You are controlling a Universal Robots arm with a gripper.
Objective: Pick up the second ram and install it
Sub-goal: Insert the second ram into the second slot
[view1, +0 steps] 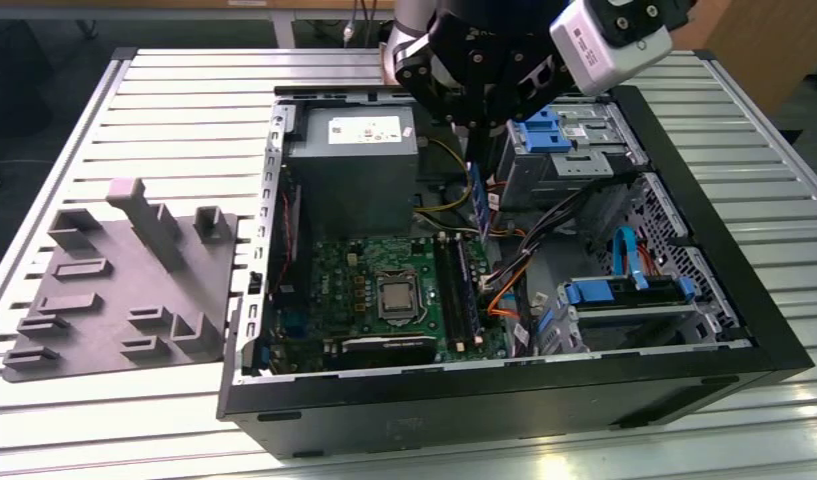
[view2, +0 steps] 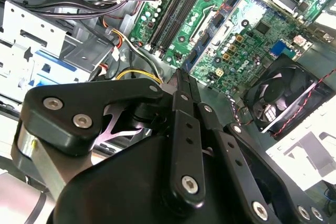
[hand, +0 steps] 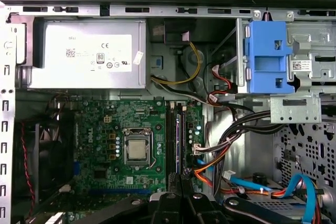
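The second ram (view1: 478, 200) shows in the exterior view as a slim blue strip seen almost edge-on, with a few small pale marks along its face and no broad side turned to the camera. Its long axis runs up and down that picture, roughly in line with the dark memory slots (view1: 455, 285) on the green motherboard (view1: 368, 290). Its lower end points toward those slots; whether the stick hangs upright or lies level cannot be told. The gripper (view1: 476, 155) has its jaws pinching the stick. In the second wrist view the black fingers (view2: 185, 129) stand close together, with only a thin dark edge between them at the tips. The ram is in the air, clear of the board, over the open case (view1: 515, 395). It hangs between the grey power supply (view1: 352, 165) and the blue drive-bay clip (view1: 542, 130), toward the far edge of the slatted worktop (view1: 181, 100). A grey fixture plate (view1: 115, 290) lies near the worktop edge on the exterior view's left, well apart from the case.
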